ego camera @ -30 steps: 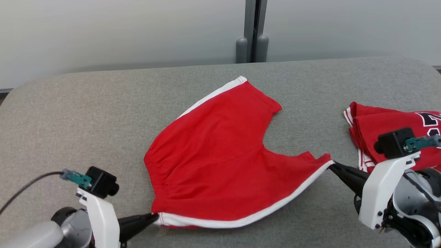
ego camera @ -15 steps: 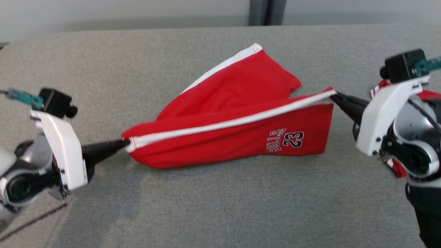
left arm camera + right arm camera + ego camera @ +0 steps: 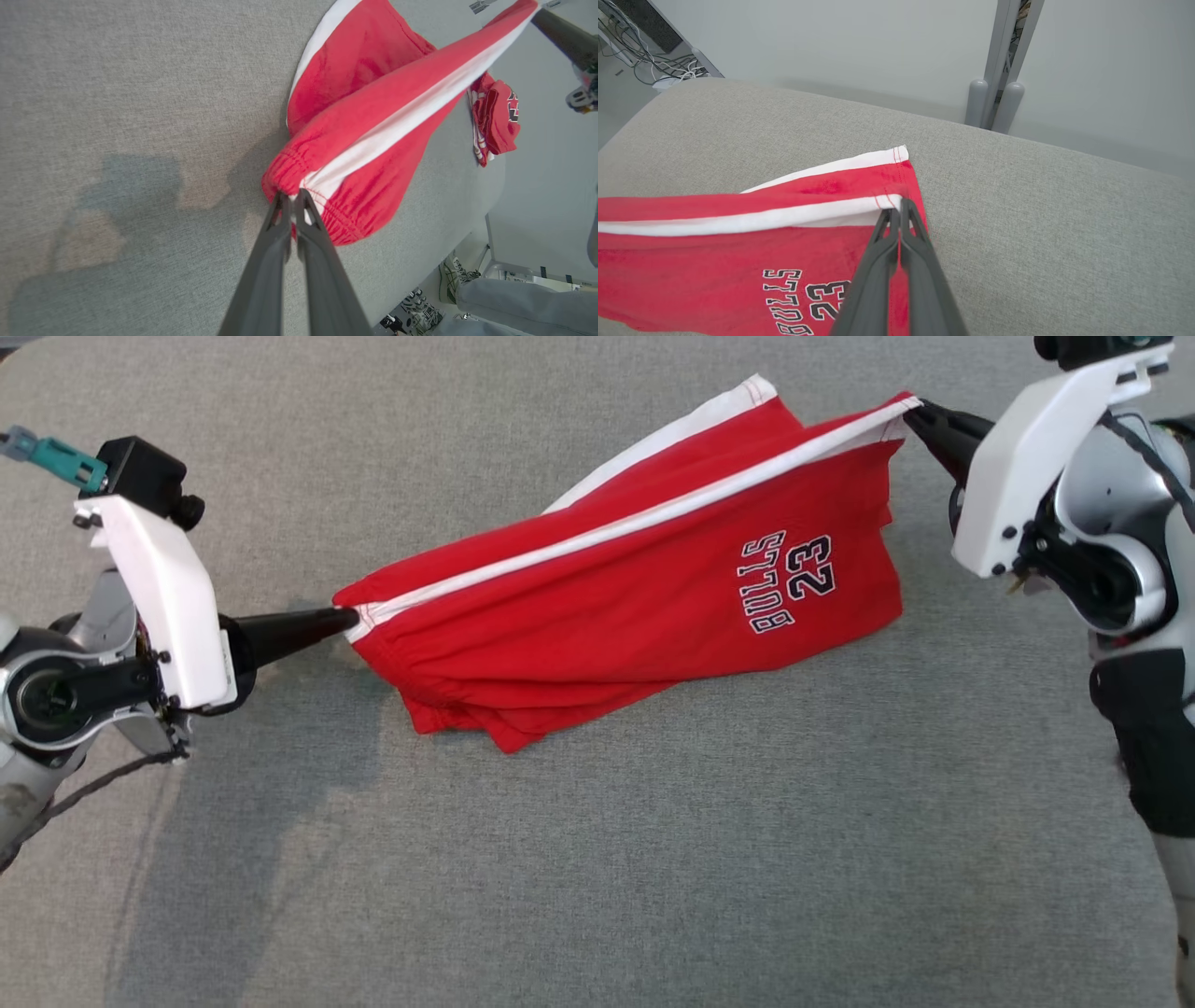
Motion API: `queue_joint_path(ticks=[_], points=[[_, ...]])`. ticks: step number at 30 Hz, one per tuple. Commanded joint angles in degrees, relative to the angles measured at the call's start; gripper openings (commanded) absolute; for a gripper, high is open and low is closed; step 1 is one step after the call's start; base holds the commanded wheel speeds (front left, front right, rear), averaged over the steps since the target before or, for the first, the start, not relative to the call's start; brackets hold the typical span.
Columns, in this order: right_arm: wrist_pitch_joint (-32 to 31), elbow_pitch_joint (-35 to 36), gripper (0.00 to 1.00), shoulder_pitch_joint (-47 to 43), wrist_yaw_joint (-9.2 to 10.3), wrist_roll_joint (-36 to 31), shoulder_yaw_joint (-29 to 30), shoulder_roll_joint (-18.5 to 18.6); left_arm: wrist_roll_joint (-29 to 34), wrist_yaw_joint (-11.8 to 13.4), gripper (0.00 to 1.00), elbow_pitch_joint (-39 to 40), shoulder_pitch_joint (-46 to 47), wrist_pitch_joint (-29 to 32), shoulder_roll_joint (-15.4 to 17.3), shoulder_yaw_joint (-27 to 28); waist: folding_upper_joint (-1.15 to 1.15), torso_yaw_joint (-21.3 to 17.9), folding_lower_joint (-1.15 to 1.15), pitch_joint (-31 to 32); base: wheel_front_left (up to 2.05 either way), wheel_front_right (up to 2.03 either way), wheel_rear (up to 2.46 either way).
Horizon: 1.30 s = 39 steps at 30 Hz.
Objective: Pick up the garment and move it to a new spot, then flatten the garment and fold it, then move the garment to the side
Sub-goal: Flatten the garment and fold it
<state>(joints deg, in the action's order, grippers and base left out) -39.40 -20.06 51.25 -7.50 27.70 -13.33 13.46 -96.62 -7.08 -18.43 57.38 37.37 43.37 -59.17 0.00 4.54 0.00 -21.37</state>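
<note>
Two corners of the red shorts (image 3: 635, 588) are pinched tight: left gripper (image 3: 350, 614) on the waistband, right gripper (image 3: 910, 413) on the leg hem. Before, the shorts lay flat on the gray table (image 3: 597, 877). Now that edge is lifted above it, so I think the fold has started.

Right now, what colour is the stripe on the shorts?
White stripe on red shorts; the left wrist view shows it best.
</note>
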Motion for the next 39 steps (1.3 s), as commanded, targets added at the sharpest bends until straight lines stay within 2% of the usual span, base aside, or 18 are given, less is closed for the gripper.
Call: queue_joint_path(ticks=[1,10,25,30,31,32,33,34,39], points=[[1.0,-2.1,0.00,2.0,0.00,-0.5,-0.8,0.6,-0.7,-0.4,0.00,-0.9,1.4,0.7,-0.5,0.5,0.00,0.6,0.00,-0.9,0.00,0.00,0.00],[8.7,-14.3,0.00,12.2,0.01,-2.6,-5.1,0.8,-0.5,-0.4,0.00,-3.5,4.1,3.2,-4.1,0.8,0.00,2.3,0.00,-5.2,0.00,0.00,0.00],[20.5,-29.8,0.00,21.8,0.01,-4.4,-10.8,-1.8,1.5,-0.4,0.00,-4.8,6.4,3.6,-5.8,3.0,0.00,3.7,0.00,-10.3,0.00,0.00,0.00],[25.0,-33.3,0.00,23.9,0.01,-2.5,-13.9,-3.1,2.5,-0.4,0.00,-4.5,6.8,4.5,-6.0,3.4,0.00,3.8,0.00,-11.3,0.00,0.00,0.00],[25.4,-33.9,0.09,24.3,0.01,-2.2,-14.4,-3.3,2.6,-0.4,0.30,-4.5,6.7,4.5,-6.0,3.5,0.00,3.8,0.00,-11.4,0.00,0.00,0.00],[25.7,-34.4,0.42,24.6,0.01,-1.8,-14.9,-3.5,2.8,-0.4,0.73,-4.4,6.7,4.3,-6.0,3.7,0.00,3.8,0.00,-11.4,0.00,0.00,0.00],[26.2,-34.9,0.87,24.8,0.00,-1.4,-15.3,-3.7,2.9,-0.4,1.00,-4.5,6.6,3.9,-6.0,3.9,0.00,3.7,0.00,-11.4,0.00,0.00,0.00],[26.7,-35.3,1.00,24.9,0.00,-1.0,-15.8,-3.9,2.9,-0.4,1.00,-4.6,6.4,3.8,-6.0,4.1,0.00,3.7,0.00,-11.3,0.00,0.00,0.00],[30.6,-36.9,1.00,24.3,0.01,1.6,-17.5,-3.7,4.0,-0.4,1.00,-4.8,5.4,3.0,-5.5,4.3,0.00,3.4,0.00,-8.9,0.00,0.00,0.00]])
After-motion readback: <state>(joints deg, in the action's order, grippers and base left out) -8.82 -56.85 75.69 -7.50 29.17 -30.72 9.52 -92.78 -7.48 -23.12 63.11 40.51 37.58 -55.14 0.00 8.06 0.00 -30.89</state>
